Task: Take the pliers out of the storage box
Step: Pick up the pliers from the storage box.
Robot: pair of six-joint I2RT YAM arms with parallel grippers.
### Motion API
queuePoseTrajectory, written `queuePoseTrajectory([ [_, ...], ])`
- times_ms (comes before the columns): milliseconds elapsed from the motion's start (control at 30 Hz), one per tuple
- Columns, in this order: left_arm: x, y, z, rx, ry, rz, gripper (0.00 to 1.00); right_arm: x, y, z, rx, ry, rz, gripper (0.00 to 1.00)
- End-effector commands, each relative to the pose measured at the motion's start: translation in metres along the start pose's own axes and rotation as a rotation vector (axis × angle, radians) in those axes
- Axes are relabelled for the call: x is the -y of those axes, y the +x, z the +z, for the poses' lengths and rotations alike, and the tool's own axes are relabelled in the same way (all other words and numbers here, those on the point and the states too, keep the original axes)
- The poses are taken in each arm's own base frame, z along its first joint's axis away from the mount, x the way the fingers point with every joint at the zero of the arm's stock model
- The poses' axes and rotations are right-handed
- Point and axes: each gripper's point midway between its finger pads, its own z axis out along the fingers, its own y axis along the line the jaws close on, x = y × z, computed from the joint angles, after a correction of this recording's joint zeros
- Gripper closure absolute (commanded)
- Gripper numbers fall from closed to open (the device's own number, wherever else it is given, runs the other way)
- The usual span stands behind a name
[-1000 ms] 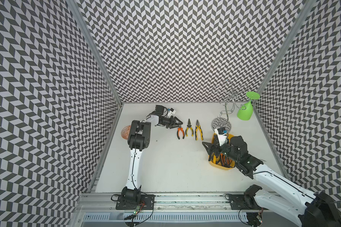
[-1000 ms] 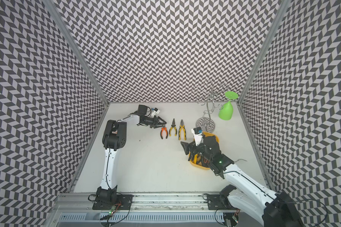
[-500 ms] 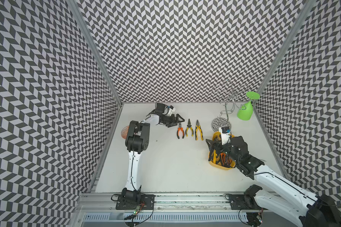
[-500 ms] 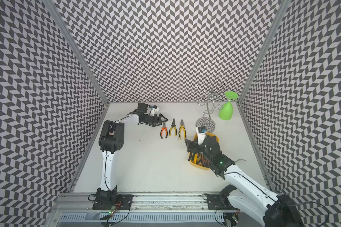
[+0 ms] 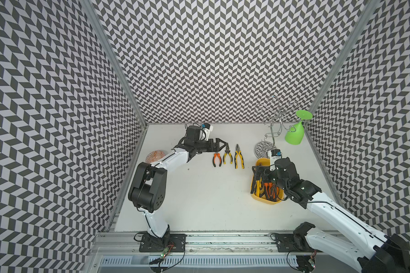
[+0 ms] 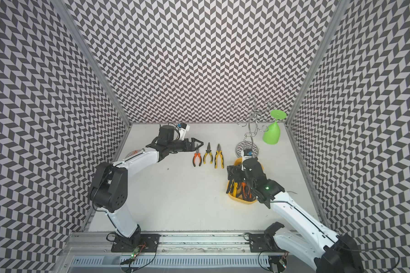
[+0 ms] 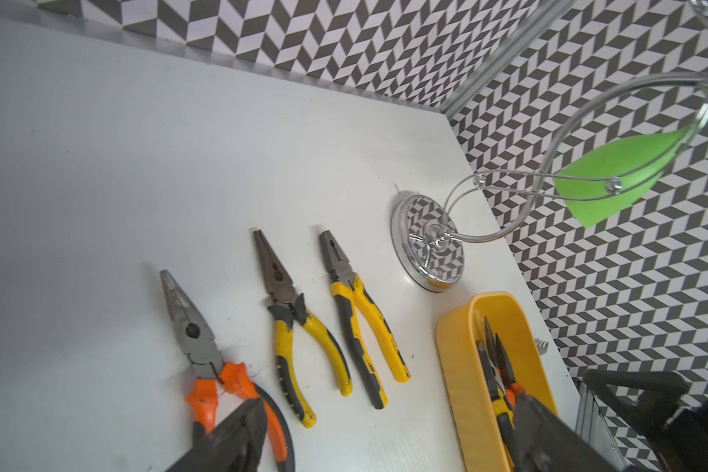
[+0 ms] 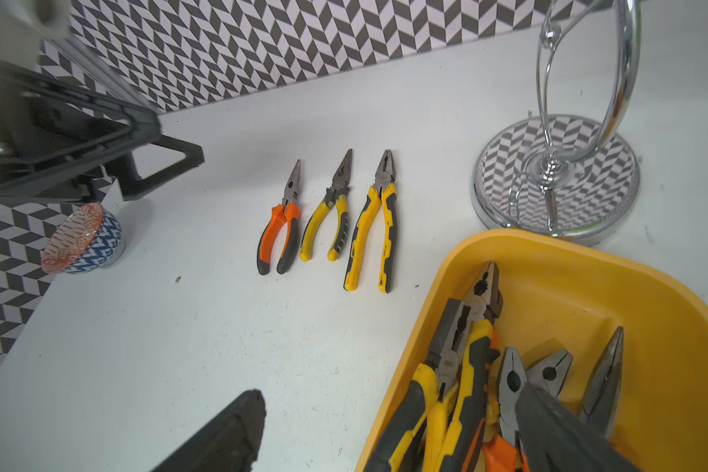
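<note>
landmark: the storage box (image 8: 548, 241), a yellow tub on the white desk (image 5: 199, 201), lying under the right arm in both top views.
pliers in the box (image 8: 466, 347): a heap of yellow-and-black and orange handles lying lengthwise, noses toward the box's far end. At least five noses show; the arm covers the rest.
right pincer (image 8: 391, 392): spread wide, gripping nothing. It straddles the box's long wall on the left arm's side, with one finger over bare desk just outside and the other inside above the heap. Whether that finger touches a tool cannot be told.
row outside the box: three tools flat on the desk, off the box's far corner on the left arm's side. They lie side by side, apart from each other, noses toward the back wall.
large yellow-and-black pliers (image 8: 375, 237): the one of the row nearest the box.
small yellow-handled pliers (image 8: 328, 222): the middle of the row.
orange-handled pliers (image 8: 281, 229): the one farthest from the box.
left pincer (image 5: 221, 146): fingers wide apart and empty, at the end of the row farthest from the box. In the left wrist view one finger overlaps the orange handles; contact cannot be told.
chrome stand (image 8: 556, 175): its round base sits just beyond the box's far end.
green glass (image 5: 294, 134): hangs upside down from the stand, farther from the box, near the back right corner.
patterned bowl (image 8: 80, 241): well apart from the box, across the desk by the left wall.
</note>
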Motion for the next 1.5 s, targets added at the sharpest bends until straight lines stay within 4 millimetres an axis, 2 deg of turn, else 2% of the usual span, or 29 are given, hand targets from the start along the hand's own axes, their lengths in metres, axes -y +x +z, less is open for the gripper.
queuePoseTrajectory([
  [0, 0.025, -0.012, -0.008, 0.090, -0.009, 0.163, 0.02, 0.013, 0.024, 0.002, -0.136, 0.025, 0.056, 0.07],
  [167, 0.066, 0.001, -0.020, 0.165, 0.003, 0.392, 0.02, 0.038, 0.035, 0.009, -0.211, 0.088, 0.123, 0.28],
  [333, 0.094, 0.026, -0.027, 0.184, -0.021, 0.604, 0.02, 0.048, 0.042, 0.018, -0.281, 0.128, 0.110, 0.48],
  [467, 0.126, 0.038, -0.037, 0.252, 0.009, 0.752, 0.02, 0.046, 0.049, 0.029, -0.365, 0.130, 0.094, 0.58],
  [567, 0.140, 0.045, -0.043, 0.278, 0.048, 0.811, 0.02, 0.038, 0.050, 0.038, -0.391, 0.089, 0.110, 0.61],
  [733, 0.148, 0.053, -0.043, 0.253, 0.089, 0.856, 0.02, 0.036, 0.061, 0.051, -0.437, 0.075, 0.130, 0.63],
  [933, 0.155, 0.064, -0.041, 0.232, 0.140, 0.899, 0.02, 0.051, 0.079, 0.059, -0.490, 0.148, 0.147, 0.65],
  [1000, 0.157, 0.066, -0.042, 0.237, 0.154, 0.914, 0.02, 0.057, 0.079, 0.058, -0.490, 0.183, 0.148, 0.72],
  [1100, 0.158, 0.065, -0.040, 0.234, 0.157, 0.914, 0.02, 0.056, 0.069, 0.055, -0.451, 0.186, 0.153, 0.84],
  [1267, 0.156, 0.065, -0.036, 0.235, 0.154, 0.898, 0.02, 0.065, 0.051, 0.046, -0.349, 0.234, 0.152, 0.97],
  [1467, 0.160, 0.054, -0.038, 0.277, 0.155, 0.810, 0.02, 0.072, 0.022, 0.032, -0.142, 0.250, 0.137, 1.00],
])
